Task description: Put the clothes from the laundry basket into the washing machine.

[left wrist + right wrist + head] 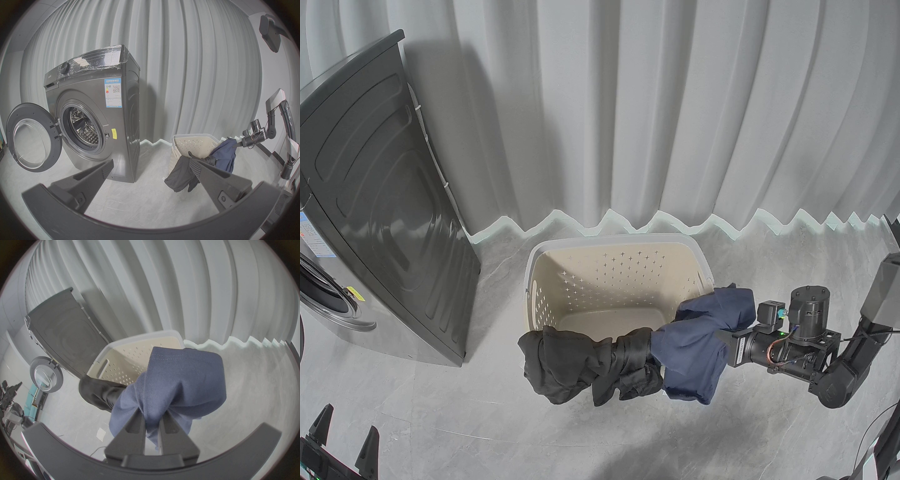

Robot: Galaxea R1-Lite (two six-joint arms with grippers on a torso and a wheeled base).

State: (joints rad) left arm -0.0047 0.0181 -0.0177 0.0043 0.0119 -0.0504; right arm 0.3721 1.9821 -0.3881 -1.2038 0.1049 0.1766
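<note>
A: You have the right gripper (152,415) with its fingers pinching the navy garment (700,350) at the near rim of the laundry basket (619,240).

B: A black garment (575,365) is tangled with it and hangs outside that rim. Your left gripper (150,162) sits low with its fingers spread. The washing machine (93,109) has its door (31,137) open.

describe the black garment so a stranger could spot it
Find the beige laundry basket right of the grey washing machine. Two garments hang tangled at its near rim. The black garment is the one nearer the machine; the navy garment sits in the right gripper.
</note>
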